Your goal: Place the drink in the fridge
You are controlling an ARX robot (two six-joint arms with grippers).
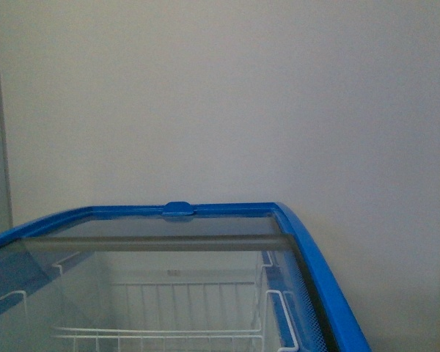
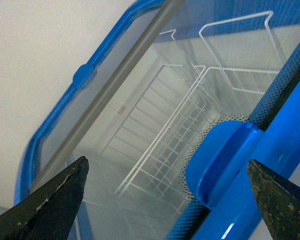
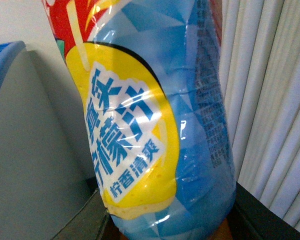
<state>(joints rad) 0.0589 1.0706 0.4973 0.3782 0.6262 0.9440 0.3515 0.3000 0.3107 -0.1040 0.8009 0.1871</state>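
Observation:
The fridge is a white chest with a blue rim (image 1: pixel 324 282) and a sliding glass lid (image 1: pixel 154 253). A white wire basket (image 1: pixel 183 312) shows inside it. In the left wrist view my left gripper (image 2: pixel 166 167) is open and empty, just above the glass lid (image 2: pixel 115 125), next to the lid's blue handle (image 2: pixel 225 160). My right gripper (image 3: pixel 170 227) is shut on the drink (image 3: pixel 150 115), whose blue, yellow, white and red label fills the right wrist view. Its cap is out of view. Neither arm shows in the front view.
A plain pale wall (image 1: pixel 220 95) stands behind the fridge. In the right wrist view a pleated white curtain (image 3: pixel 275 100) hangs to one side of the drink, and a pale panel with a blue top edge (image 3: pixel 20 150) stands to the other.

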